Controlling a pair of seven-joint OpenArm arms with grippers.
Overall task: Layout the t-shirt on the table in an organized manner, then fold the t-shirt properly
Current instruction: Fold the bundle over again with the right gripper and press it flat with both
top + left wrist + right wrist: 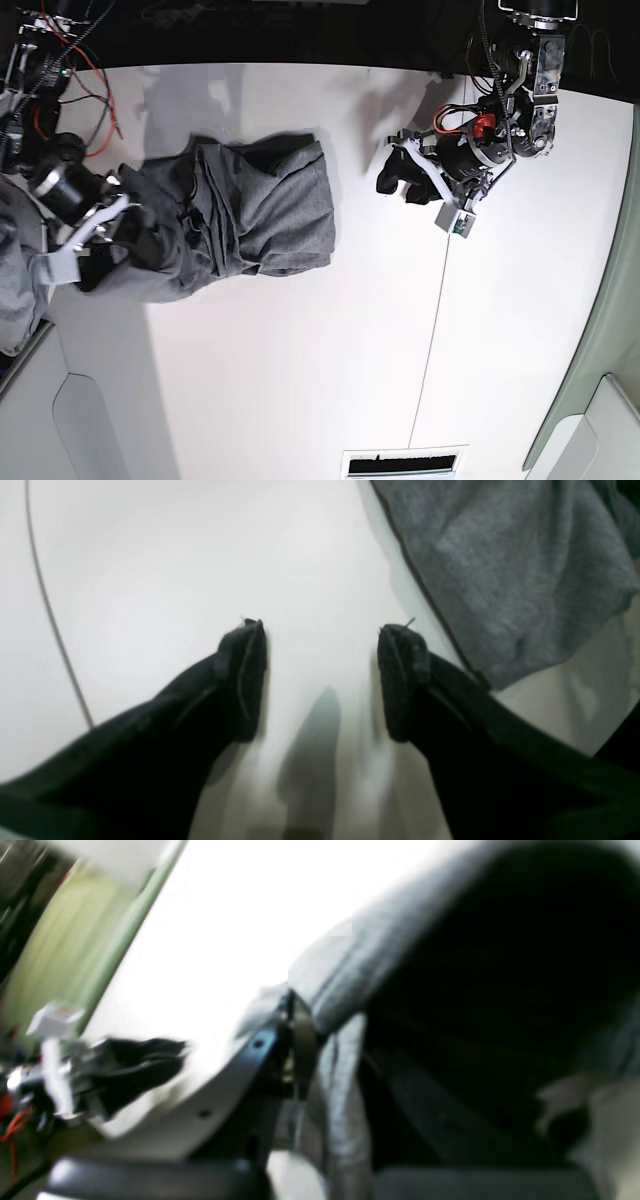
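No text, label, brand, number or sign can be read in any view. The small tag-like piece by the left arm in the base view is too small to make out.

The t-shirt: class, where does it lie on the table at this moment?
In the base view the t-shirt lies bunched on the left half of the table, its left end at the right tool, apart from the left tool.

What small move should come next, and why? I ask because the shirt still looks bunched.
Probably bring the open, empty left gripper across to the t-shirt's near edge and pinch it. The right gripper seems buried in the cloth's far end, so a second hold could stretch it flat on the table.
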